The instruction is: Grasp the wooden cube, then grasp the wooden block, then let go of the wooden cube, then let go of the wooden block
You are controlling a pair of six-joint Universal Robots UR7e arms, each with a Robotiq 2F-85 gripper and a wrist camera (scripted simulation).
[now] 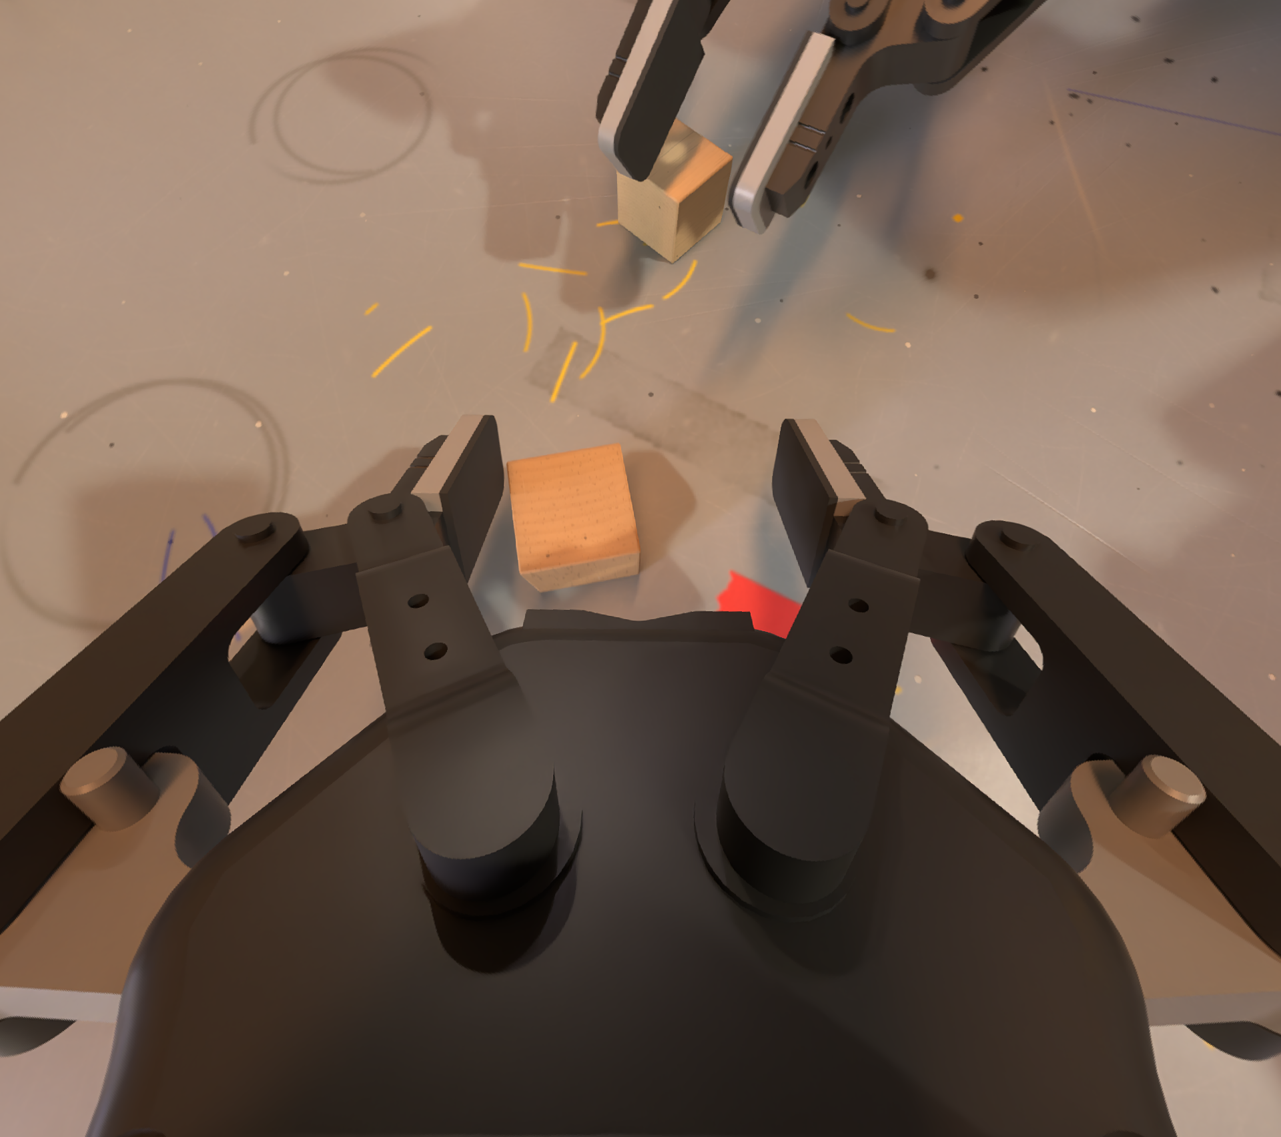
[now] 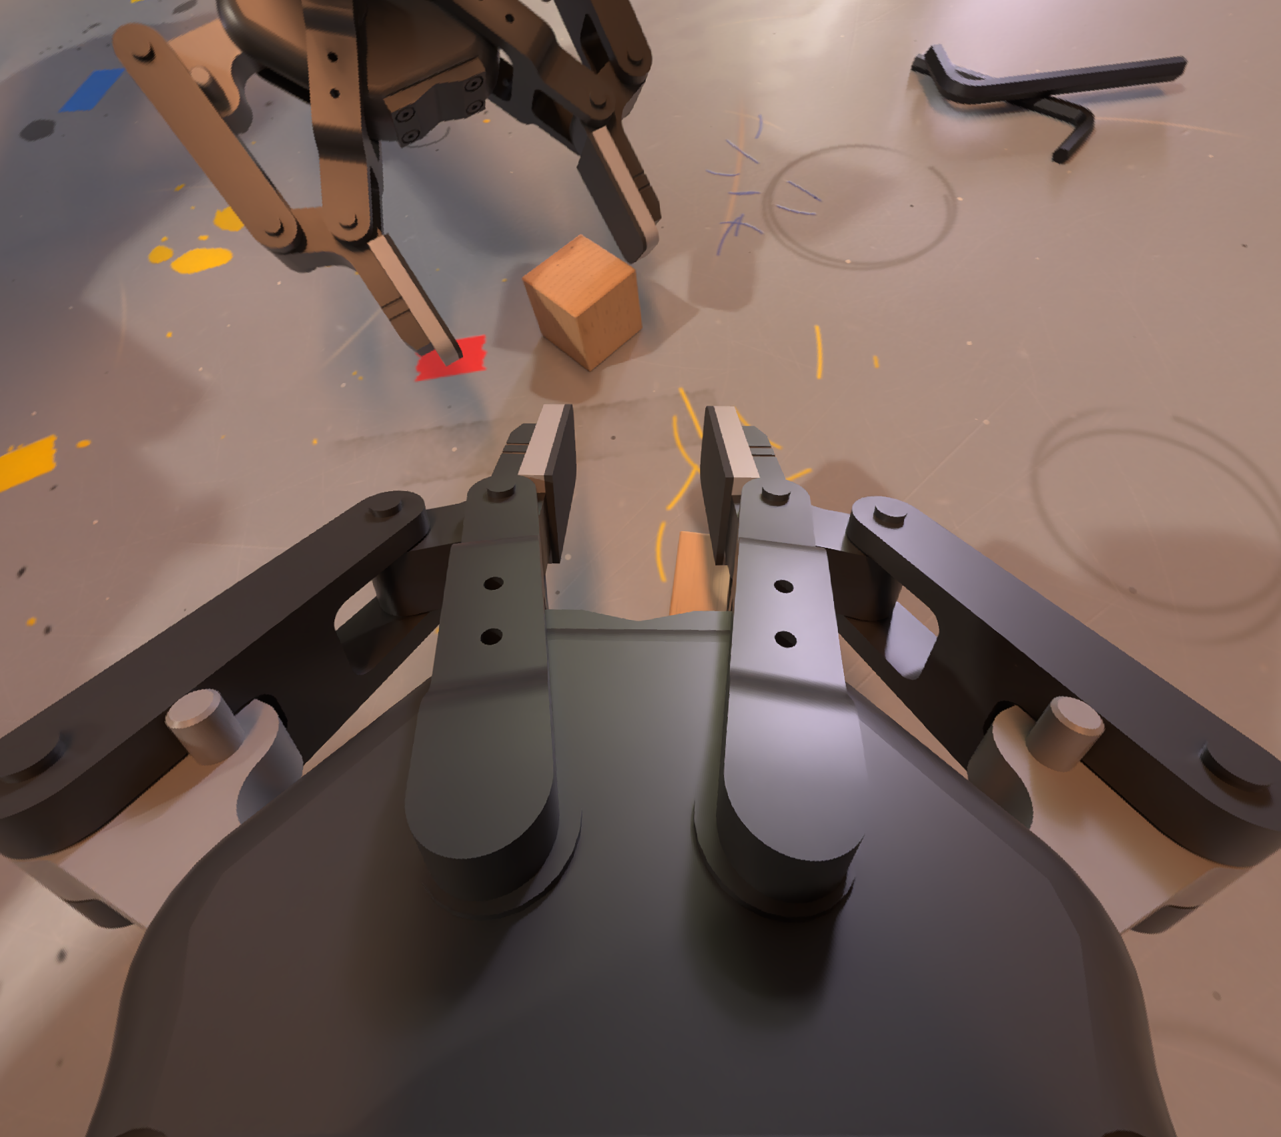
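Left gripper [image 1: 638, 480]: jaws spread wide, low over the table [image 1: 208, 272], holding nothing. The wooden cube [image 1: 572, 514], orange-toned, rests on the table between the fingers, nearer the left finger, with a clear gap to the other. From the right wrist view the same gripper [image 2: 547, 299] straddles the cube [image 2: 584, 299]; one fingertip stands over a red tape patch [image 2: 450, 358] and the other is just behind the cube.

Right gripper [image 2: 638, 466]: fingers partly apart, not clamped. The wooden block [image 2: 693, 570] shows only as an orange sliver beside the inner face of one finger; whether it touches that pad cannot be told. From the left wrist view this gripper [image 1: 686, 188] straddles the paler block [image 1: 672, 202], which rests on the table; one finger overlaps its top corner, and a narrow gap is visible at the other finger.

Cube and block lie near each other, apart. Surroundings: grey table marked with yellow scratch lines [image 1: 554, 327], pencilled rings [image 2: 859, 206], paint flecks and two dark hex keys [image 2: 1040, 88] lying crossed, well clear of both grippers.
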